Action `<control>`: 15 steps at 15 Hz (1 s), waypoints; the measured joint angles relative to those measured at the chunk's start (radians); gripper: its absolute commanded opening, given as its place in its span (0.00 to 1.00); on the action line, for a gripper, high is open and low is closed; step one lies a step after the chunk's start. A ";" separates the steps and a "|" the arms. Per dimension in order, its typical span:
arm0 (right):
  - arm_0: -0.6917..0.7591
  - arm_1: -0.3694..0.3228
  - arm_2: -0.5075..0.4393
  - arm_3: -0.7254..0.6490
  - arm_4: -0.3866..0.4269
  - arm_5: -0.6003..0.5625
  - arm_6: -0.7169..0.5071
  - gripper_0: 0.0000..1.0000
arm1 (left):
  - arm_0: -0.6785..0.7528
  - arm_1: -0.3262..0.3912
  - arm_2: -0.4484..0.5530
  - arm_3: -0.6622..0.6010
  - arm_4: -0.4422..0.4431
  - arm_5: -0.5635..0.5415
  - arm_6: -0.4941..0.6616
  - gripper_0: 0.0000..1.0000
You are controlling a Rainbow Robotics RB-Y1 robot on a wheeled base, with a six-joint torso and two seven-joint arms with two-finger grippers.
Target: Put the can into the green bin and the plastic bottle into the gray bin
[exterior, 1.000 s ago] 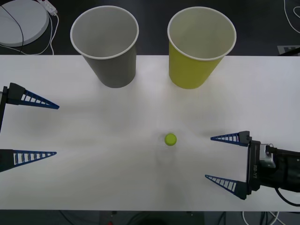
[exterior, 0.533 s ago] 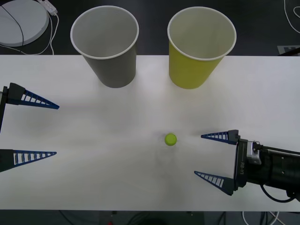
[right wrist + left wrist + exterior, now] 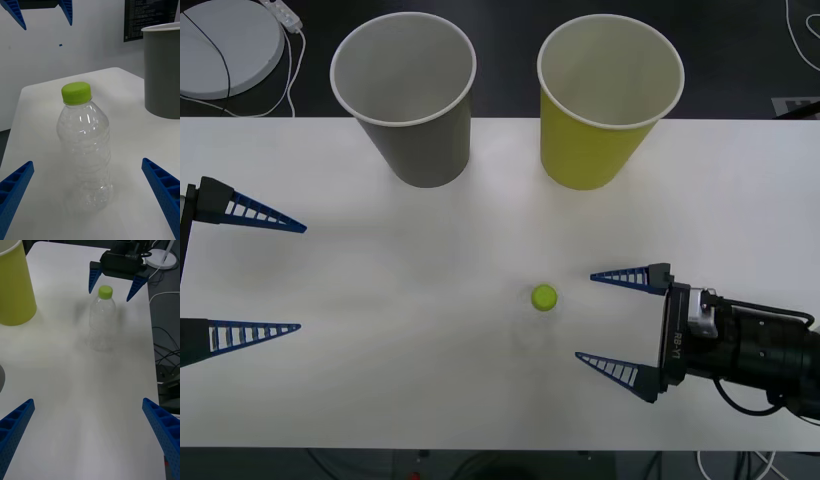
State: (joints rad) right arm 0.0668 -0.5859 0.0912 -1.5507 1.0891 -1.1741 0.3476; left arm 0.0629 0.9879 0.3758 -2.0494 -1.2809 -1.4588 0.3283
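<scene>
Standing upright on the white worktop (image 3: 380,270), nearer its front edge than its back: one plastic bottle (image 3: 543,300), green-capped. Right tool (image 3: 598,318), fingers spread wide, sits just beside the bottle on the side toward the right edge, not touching it. Left tool (image 3: 298,278), fingers also wide, hangs at the left edge. Gray bin (image 3: 404,98) and green bin (image 3: 608,100) stand side by side at the back edge.

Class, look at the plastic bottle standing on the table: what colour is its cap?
The cap is yellow-green; the right wrist view shows it best.
</scene>
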 measured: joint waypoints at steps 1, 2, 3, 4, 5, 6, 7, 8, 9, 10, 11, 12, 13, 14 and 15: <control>-0.005 0.002 0.005 0.000 0.000 0.005 0.001 1.00 | 0.000 0.000 0.000 0.000 0.000 0.000 0.000 1.00; -0.011 0.003 0.010 0.000 0.000 0.010 0.002 1.00 | 0.000 0.000 0.000 0.000 0.000 0.000 0.000 1.00; -0.016 0.004 0.016 0.000 0.000 0.015 0.003 1.00 | 0.000 0.000 0.000 0.000 0.000 0.000 0.000 1.00; -0.022 0.005 0.023 0.000 0.002 0.020 0.004 1.00 | 0.000 0.000 0.000 0.000 0.000 0.000 0.000 1.00; -0.028 0.005 0.031 0.000 0.005 0.025 0.005 1.00 | 0.000 0.000 0.000 0.000 0.000 0.000 0.000 1.00; -0.033 0.006 0.039 0.000 0.005 0.031 0.005 1.00 | 0.000 0.000 0.000 0.000 0.000 0.000 0.000 1.00; -0.037 0.008 0.044 0.000 0.007 0.036 0.005 1.00 | 0.000 0.000 0.000 0.000 0.000 0.000 0.000 1.00; -0.042 0.012 0.048 0.000 0.015 0.041 0.005 1.00 | 0.000 0.000 0.000 0.000 0.000 0.000 0.000 1.00; -0.045 0.018 0.050 0.000 0.026 0.044 0.004 1.00 | 0.000 0.000 0.000 0.000 0.000 0.000 0.000 1.00; -0.050 0.026 0.050 0.000 0.037 0.047 0.000 1.00 | 0.000 0.000 0.000 0.000 0.000 0.000 0.000 1.00; -0.053 0.032 0.054 0.001 0.042 0.051 -0.001 1.00 | 0.000 0.000 0.000 0.000 0.000 0.000 0.000 1.00; -0.058 0.035 0.064 0.000 0.044 0.059 -0.002 1.00 | 0.000 0.000 0.000 0.000 0.000 0.000 0.000 1.00; -0.062 0.038 0.077 0.000 0.044 0.069 -0.002 1.00 | 0.000 0.000 0.000 0.000 0.000 0.000 0.000 1.00; -0.067 0.041 0.094 0.000 0.045 0.088 -0.001 1.00 | 0.000 0.000 0.000 0.000 0.000 0.000 0.000 1.00; -0.071 0.042 0.107 0.000 0.045 0.108 0.001 1.00 | 0.000 0.000 0.000 0.000 0.000 0.000 0.000 1.00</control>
State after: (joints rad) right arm -0.0038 -0.5441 0.1985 -1.5506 1.1337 -1.0661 0.3490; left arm 0.0629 0.9879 0.3758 -2.0494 -1.2809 -1.4588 0.3283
